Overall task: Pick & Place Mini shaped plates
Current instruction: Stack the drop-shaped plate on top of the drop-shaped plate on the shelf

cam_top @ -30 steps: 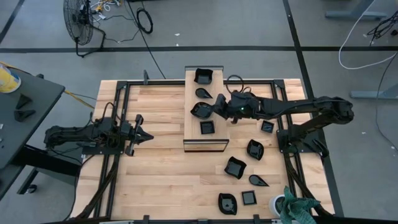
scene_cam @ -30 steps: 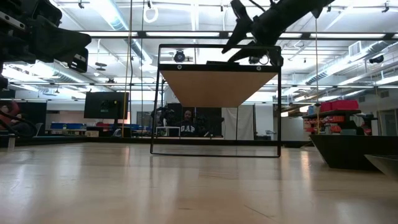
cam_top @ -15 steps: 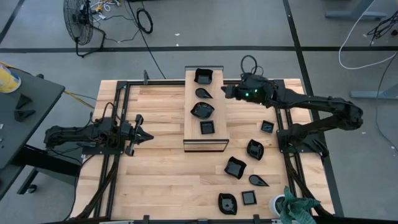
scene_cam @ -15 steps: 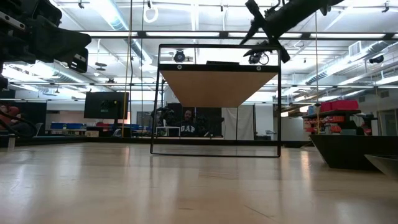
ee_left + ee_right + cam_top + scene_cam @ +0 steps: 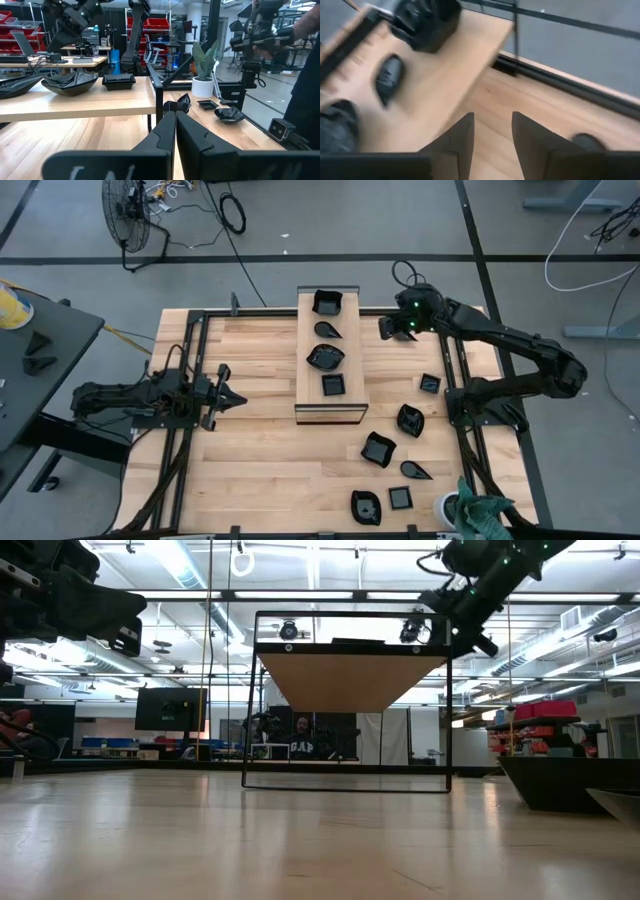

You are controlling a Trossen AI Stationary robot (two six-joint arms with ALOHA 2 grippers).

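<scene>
I see my right gripper (image 5: 385,327) spread and empty, raised beside the board (image 5: 308,393), which carries four plates (image 5: 326,357). My left gripper (image 5: 232,397) rests pressed together

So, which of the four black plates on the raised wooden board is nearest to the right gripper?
The leaf-shaped plate, second from the far end, just left of the right gripper; the other three lie farther off.

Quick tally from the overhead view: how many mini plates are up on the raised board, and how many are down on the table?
Plates on the raised board: 4 (first)
Plates on the table: 7 (first)
Total: 11
</scene>
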